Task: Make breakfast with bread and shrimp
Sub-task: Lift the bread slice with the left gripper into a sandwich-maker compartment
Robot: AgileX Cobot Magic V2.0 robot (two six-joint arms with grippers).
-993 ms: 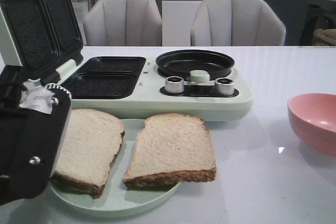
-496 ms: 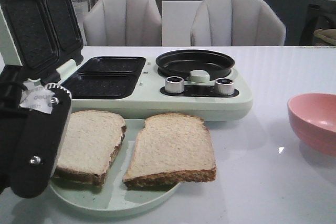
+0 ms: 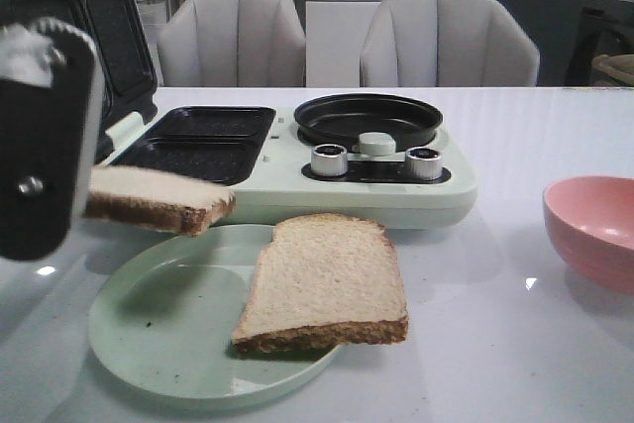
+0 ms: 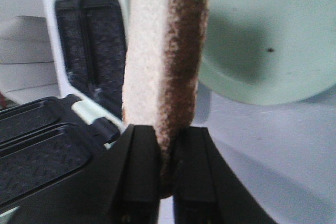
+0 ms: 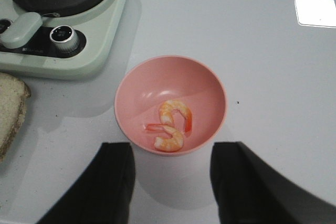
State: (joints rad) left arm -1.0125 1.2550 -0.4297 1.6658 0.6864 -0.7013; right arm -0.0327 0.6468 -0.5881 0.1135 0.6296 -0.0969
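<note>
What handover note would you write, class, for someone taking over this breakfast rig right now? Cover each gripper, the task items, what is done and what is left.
Left gripper: shut on one bread slice, held off the plate near the sandwich maker's open wells.
Right gripper: open, above the pink bowl.
Second slice lies on the plate. Two shrimp sit in the bowl.
Done: first slice lifted.
Left: likely place the slices in the wells and move the shrimp, perhaps to the round pan.
</note>
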